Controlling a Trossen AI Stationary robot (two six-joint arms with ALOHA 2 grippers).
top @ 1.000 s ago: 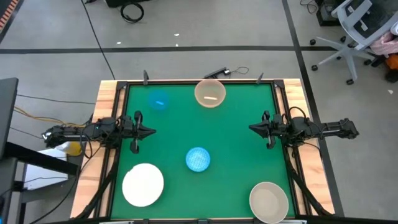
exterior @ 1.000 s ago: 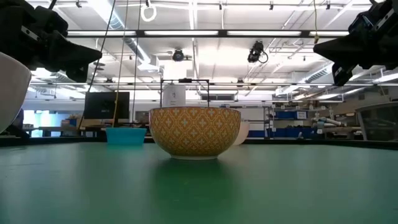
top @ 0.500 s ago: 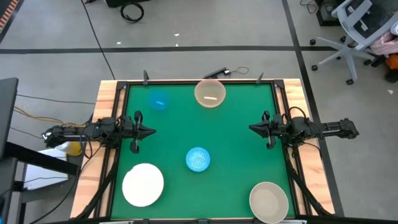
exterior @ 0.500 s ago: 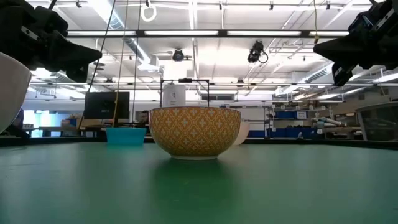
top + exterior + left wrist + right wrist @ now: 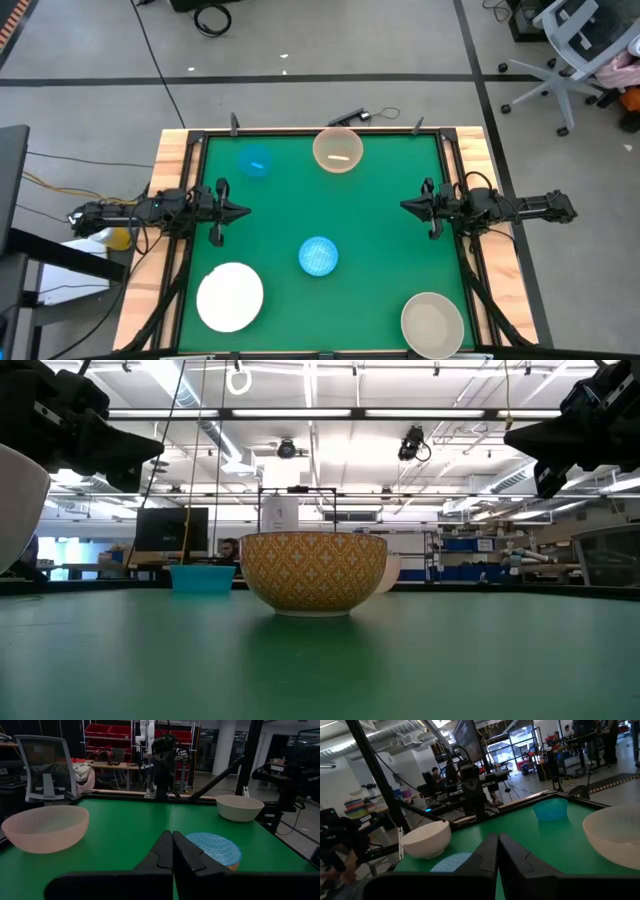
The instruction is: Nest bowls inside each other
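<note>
Fingers of the left gripper (image 5: 243, 211) and right gripper (image 5: 405, 207) are closed, empty. Five bowls are scattered; if the patterned blue bowl (image 5: 318, 256), near the table's centre, is stacked too early, bigger bowls cannot be nested.

- The table (image 5: 380, 250) is wearing a matt green mat, smooth and felt-like, framed by pale bare wood (image 5: 168, 160) at the sides.
- The peach bowl (image 5: 337, 150) is looking like thin, semi-translucent plastic with a soft sheen.
- The patterned blue bowl (image 5: 318, 256) is showing a fine printed wave texture inside and an ochre printed outside.
- The white bowl (image 5: 230, 296) and cream bowl (image 5: 432, 324) are looking smooth and matt.
- The small blue bowl (image 5: 254, 161) is glinting glossily.
- Both arms are showing matt black plastic.
</note>
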